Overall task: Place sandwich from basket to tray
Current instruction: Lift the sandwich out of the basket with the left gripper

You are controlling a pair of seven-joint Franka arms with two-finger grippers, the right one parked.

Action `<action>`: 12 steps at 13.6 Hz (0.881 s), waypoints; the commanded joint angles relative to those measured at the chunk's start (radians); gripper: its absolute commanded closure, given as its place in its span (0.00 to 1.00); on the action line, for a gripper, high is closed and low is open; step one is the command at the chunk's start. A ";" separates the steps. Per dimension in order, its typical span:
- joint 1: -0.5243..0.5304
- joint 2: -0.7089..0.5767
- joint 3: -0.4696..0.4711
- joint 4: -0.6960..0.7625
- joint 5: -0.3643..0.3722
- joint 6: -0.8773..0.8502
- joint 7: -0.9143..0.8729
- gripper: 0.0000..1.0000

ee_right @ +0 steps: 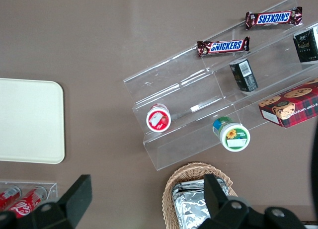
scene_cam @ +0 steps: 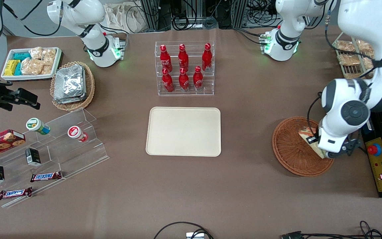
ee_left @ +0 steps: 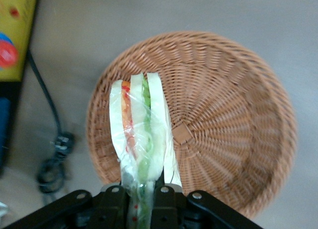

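Brown desk all round, you have the jaws pinching the sandwich just above the basket beneath them. Pickup looks done; next you must lift clear and carry toward the tray, well apart.

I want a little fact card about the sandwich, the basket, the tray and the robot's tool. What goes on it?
sandwich: wrapped in clear film, gripped at one end
tool: shut on the sandwich, over the basket
basket: round, woven, nothing else seen inside it
tray: cream, nothing on it, at the table's middle
step not yet done: carrying the sandwich to the tray
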 commanded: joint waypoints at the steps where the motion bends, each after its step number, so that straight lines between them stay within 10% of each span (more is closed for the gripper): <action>1: -0.054 -0.012 -0.004 0.216 -0.002 -0.218 0.183 1.00; 5: -0.060 0.000 -0.084 0.472 -0.111 -0.453 0.443 1.00; 12: -0.174 0.065 -0.315 0.561 -0.117 -0.536 0.248 1.00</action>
